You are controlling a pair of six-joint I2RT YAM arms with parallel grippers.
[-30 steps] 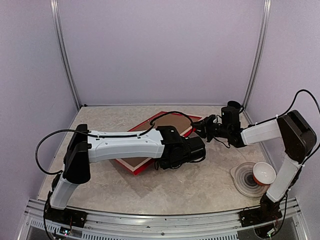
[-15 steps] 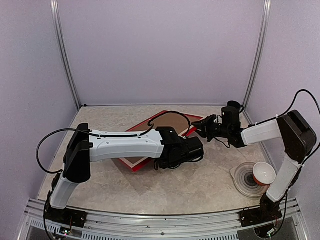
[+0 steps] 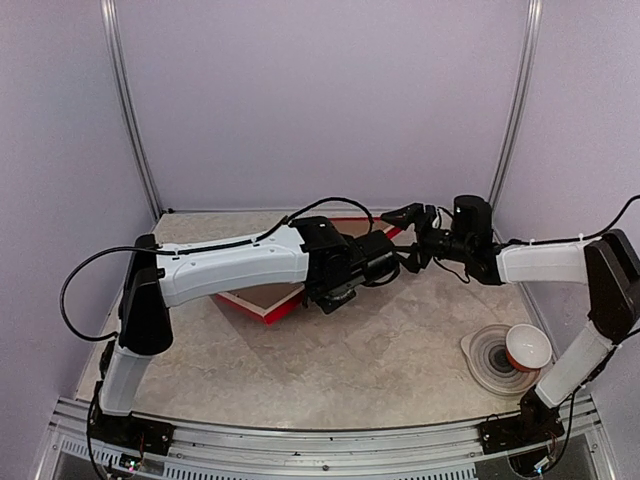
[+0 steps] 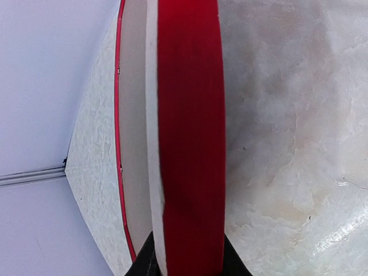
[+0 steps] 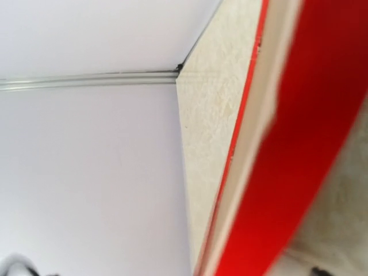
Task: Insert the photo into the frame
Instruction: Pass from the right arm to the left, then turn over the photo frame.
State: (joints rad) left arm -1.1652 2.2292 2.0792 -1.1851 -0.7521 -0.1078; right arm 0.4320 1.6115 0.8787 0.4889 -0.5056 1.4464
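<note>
The frame (image 3: 262, 310) lies aslant across the middle of the table, its red edge facing me and a brown board showing inside it. My left gripper (image 3: 385, 262) is shut on the middle of its near long side. In the left wrist view the red edge (image 4: 190, 144) runs straight up from between the two black fingers (image 4: 145, 261). My right gripper (image 3: 405, 237) stands open at the frame's far right corner, one finger on each side of it. In the right wrist view the red edge (image 5: 305, 144) passes close by, blurred. The photo is hidden.
A red-and-white cup (image 3: 527, 346) rests on a round ringed plate (image 3: 488, 362) at the front right. Pale walls with metal posts (image 3: 512, 110) close in the back and both sides. Marble tabletop (image 3: 380, 350) spreads in front of the frame.
The right gripper has opened and let go of the frame's corner. The left arm has pushed slightly farther back with the frame, whose right end now sits higher in the view.
</note>
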